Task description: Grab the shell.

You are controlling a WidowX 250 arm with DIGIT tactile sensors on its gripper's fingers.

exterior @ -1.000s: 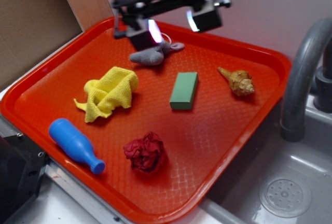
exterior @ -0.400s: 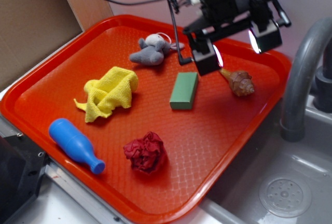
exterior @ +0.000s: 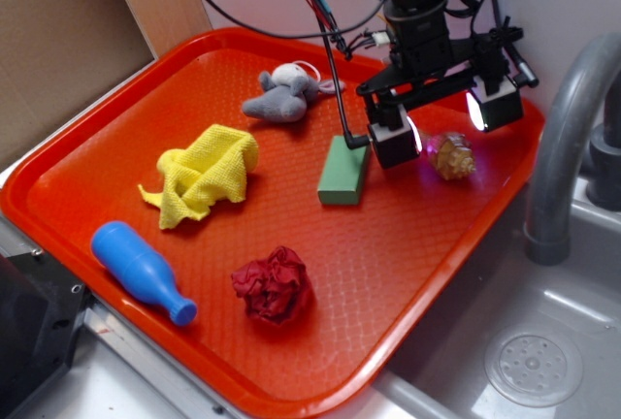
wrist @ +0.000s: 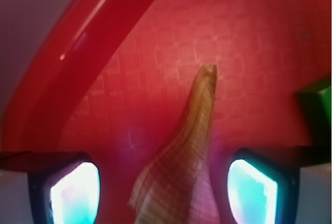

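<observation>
The tan-brown spiral shell [exterior: 452, 155] lies on the red tray [exterior: 126, 99] near its right rim. My gripper [exterior: 443, 126] hangs right over it, open, one lit finger pad [exterior: 393, 138] on its left and the other on its right, with gaps on both sides. In the wrist view the shell [wrist: 189, 146] sits between the two glowing pads [wrist: 75, 193], spire pointing away from me, and the gripper's midpoint [wrist: 163, 195] falls on the shell's body. No pad touches it.
A green block [exterior: 344, 169] lies just left of the gripper; its corner shows in the wrist view [wrist: 317, 110]. A grey plush [exterior: 283, 95], yellow cloth [exterior: 206, 173], blue bottle [exterior: 141, 271] and dark-red paper ball [exterior: 274, 285] are on the tray. A grey faucet [exterior: 568, 138] and sink stand at right.
My gripper has swept from the back of the tray near the grey plush to the right and down, and now straddles the shell. The objects have not moved.
</observation>
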